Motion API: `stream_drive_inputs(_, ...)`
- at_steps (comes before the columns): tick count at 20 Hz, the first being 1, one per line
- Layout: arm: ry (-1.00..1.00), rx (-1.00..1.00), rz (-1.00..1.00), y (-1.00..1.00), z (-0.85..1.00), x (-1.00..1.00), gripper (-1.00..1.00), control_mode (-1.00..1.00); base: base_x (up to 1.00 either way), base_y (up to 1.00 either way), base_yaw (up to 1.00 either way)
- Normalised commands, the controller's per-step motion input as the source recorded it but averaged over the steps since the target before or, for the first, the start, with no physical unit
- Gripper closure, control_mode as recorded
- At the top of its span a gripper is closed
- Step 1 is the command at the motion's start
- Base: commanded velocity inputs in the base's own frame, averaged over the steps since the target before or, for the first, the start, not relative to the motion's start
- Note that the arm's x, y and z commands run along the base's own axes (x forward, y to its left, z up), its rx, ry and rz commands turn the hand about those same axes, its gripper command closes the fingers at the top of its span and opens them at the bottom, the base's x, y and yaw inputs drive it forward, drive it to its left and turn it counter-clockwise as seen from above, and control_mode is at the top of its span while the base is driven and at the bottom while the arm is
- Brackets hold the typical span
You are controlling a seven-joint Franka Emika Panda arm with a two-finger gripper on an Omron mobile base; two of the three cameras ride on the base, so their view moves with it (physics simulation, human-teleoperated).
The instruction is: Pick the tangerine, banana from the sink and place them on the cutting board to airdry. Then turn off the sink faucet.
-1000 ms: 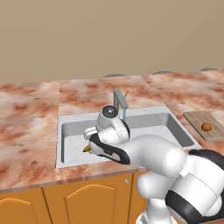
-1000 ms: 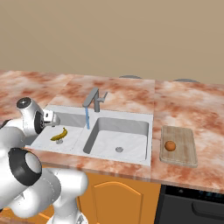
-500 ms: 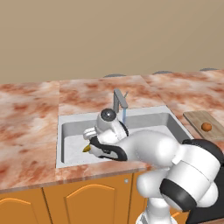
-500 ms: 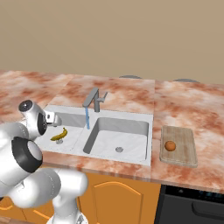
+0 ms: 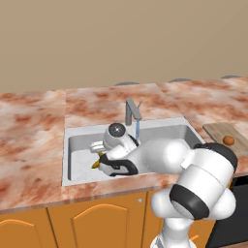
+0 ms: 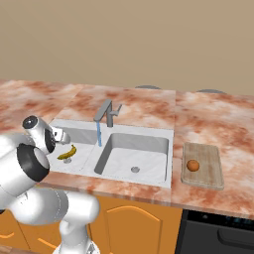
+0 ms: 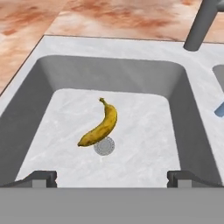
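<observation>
Our hand point(image 7: 112, 177), fingers apart, hovers over the small curved yellow banana point(image 7: 99, 124); closing off-centre could roll it across the round drain point(image 7: 104, 146).

Rendered kitchen. Evidence: marbled reddish stone surface point(image 6: 134, 106) with inset double-basin sink point(image 6: 144, 131), faucet point(image 6: 106, 113) running, orange wooden cabinet doors point(image 5: 97, 223) below, cutting board point(image 6: 208, 163) near the right edge, dark appliance front point(image 6: 218, 233) underneath.
</observation>
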Motion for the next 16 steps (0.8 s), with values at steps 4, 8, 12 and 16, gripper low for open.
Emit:
stream_drive_inputs(4,0.0,0.08,-0.08,0.07,-0.13,0.15,-1.0,-1.0,0.0,0.0,0.0)
stream_drive_inputs(8,0.01,0.06,-0.07,0.0,-0.2,0.13,-1.0,-1.0,0.0,0.0,0.0)
stream_drive_inputs(12,0.02,0.02,-0.08,0.0,-0.2,0.14,-1.0,-1.0,0.0,0.0,0.0)
stream_drive_inputs(16,0.01,0.02,-0.06,0.04,-0.2,0.18,-1.0,-1.0,0.0,0.0,0.0)
